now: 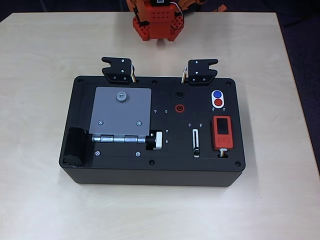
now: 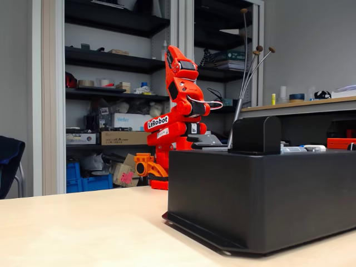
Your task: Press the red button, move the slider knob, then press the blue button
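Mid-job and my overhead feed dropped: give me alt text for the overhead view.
A black box sits on a pale wooden table, carrying a blue button just above a red button at upper right, and a slider knob at the slot's lower end. The orange arm's base stands beyond the top edge.

Overhead view: even, bright light from above; the table [image 1: 40, 60] is lit flatly, the black box [image 1: 155, 172] casts a soft shadow along its near edge, and detail is slightly soft. Fixed view: dimmer; the box [image 2: 261, 200] is sharp, the shelves [image 2: 111, 61] mildly blurred.
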